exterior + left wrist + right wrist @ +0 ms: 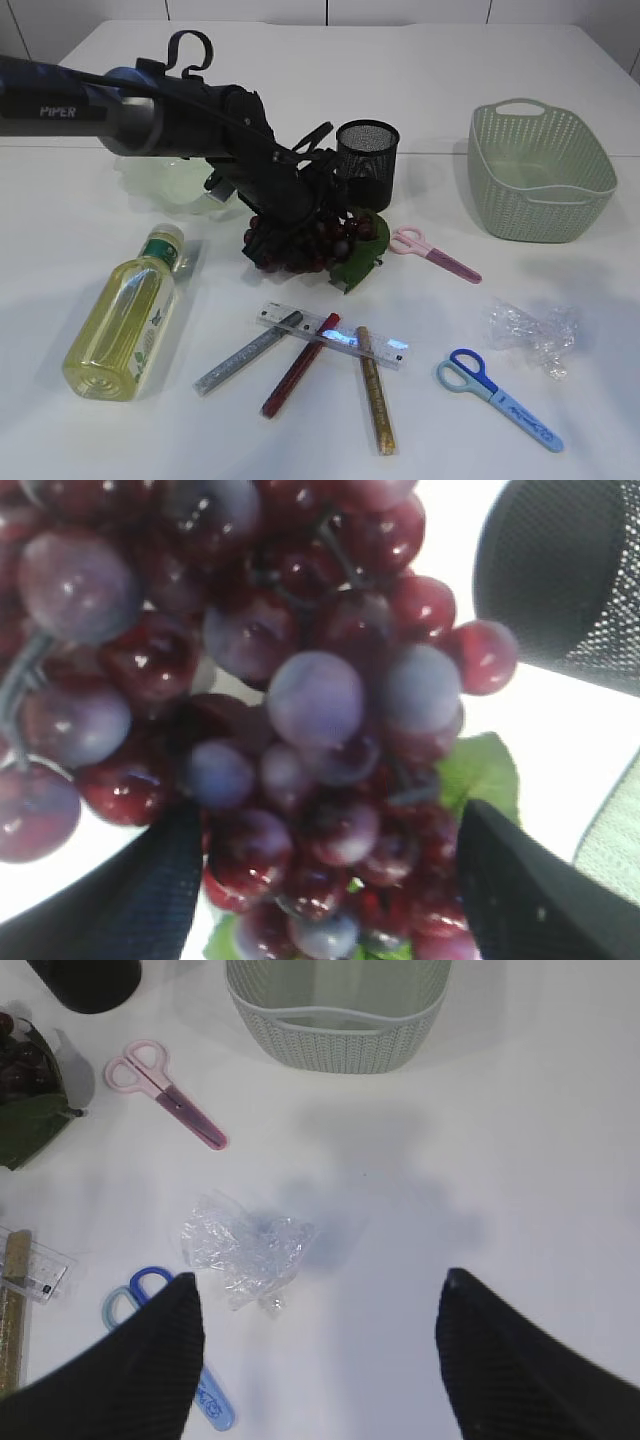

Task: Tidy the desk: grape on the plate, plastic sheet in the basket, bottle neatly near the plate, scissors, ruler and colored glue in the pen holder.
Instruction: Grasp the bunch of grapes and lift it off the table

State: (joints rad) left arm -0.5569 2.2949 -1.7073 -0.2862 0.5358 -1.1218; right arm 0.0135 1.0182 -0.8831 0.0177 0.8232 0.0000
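Green plate (165, 185) mostly hidden behind left arm (120, 110).

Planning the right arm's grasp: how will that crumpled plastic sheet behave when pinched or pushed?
The plastic sheet looks thin, clear and crinkled, so it is probably very light and floppy and would collapse under the fingers. Pushed, it would likely slide or spring back rather than roll. It lies flat on the bare table, so a pinch may need to catch a raised fold.
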